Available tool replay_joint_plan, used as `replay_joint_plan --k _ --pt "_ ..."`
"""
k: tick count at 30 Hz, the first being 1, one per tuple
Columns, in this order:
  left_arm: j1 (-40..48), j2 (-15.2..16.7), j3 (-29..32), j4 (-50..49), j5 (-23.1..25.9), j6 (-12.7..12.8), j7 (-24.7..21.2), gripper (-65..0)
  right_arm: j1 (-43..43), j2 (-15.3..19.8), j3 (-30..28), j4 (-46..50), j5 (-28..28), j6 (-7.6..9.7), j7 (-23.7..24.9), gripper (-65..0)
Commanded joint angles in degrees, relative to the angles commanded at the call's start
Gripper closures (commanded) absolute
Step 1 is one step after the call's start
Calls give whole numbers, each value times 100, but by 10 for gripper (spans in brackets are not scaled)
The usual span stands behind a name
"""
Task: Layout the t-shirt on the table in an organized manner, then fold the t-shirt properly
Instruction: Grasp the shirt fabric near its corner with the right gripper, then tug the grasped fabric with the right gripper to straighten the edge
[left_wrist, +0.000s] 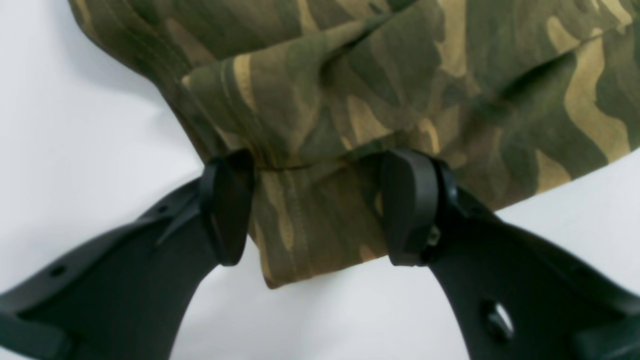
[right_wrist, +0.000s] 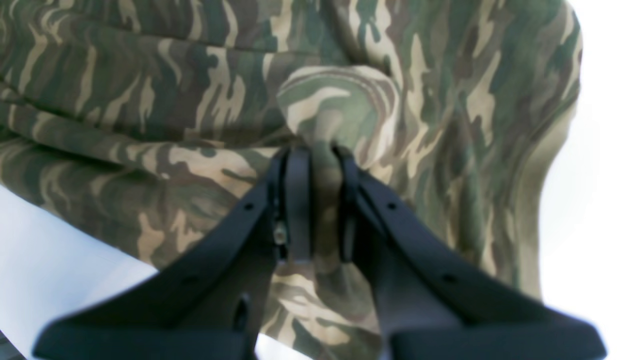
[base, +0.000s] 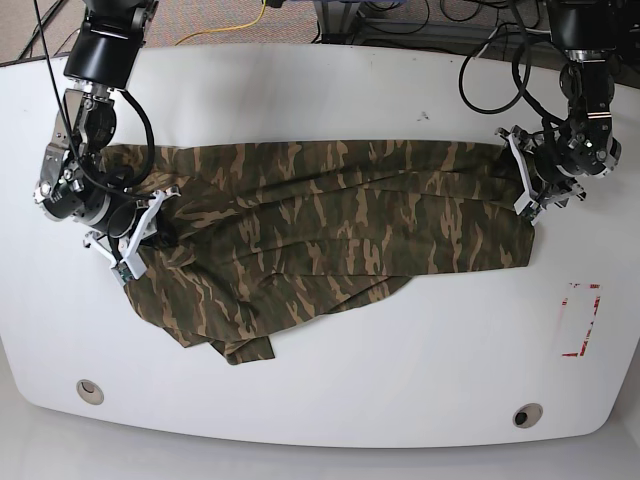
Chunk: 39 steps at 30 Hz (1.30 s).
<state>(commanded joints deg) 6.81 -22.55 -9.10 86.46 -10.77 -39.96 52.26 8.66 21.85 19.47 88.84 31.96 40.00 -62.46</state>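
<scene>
From the base view the right gripper (base: 160, 215) sits at the t-shirt (base: 330, 230)'s left end, clenched on a pinch of cloth, as only its wrist view confirms. The shirt stretches across the middle of the table (base: 320, 80), rumpled toward the near left. At the far right end the left gripper (left_wrist: 315, 210) stands spread, cloth between its fingers (left_wrist: 227, 212) unpinched
</scene>
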Motion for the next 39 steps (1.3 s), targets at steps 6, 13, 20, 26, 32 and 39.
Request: replay_joint_plan --k 6,13,20,26,32,39 --pt "0 0 0 0 0 0 0 -379 0 369 18 -1064 0 0 615 -285" --pt "0 0 0 9 0 0 0 -379 -185 624 501 -1371 35 0 791 -610" --pt "0 0 0 9 0 0 0 -379 -484 633 967 -580 44 0 607 -650" --pt "0 0 0 9 0 0 0 -379 -536 343 1037 422 53 0 -114 -650" --pt "0 0 0 9 0 0 0 -379 -677 -211 1029 1354 53 0 -668 -650" --pt "0 0 0 18 0 0 0 -379 -809 -782 976 1644 9 0 -800 -650"
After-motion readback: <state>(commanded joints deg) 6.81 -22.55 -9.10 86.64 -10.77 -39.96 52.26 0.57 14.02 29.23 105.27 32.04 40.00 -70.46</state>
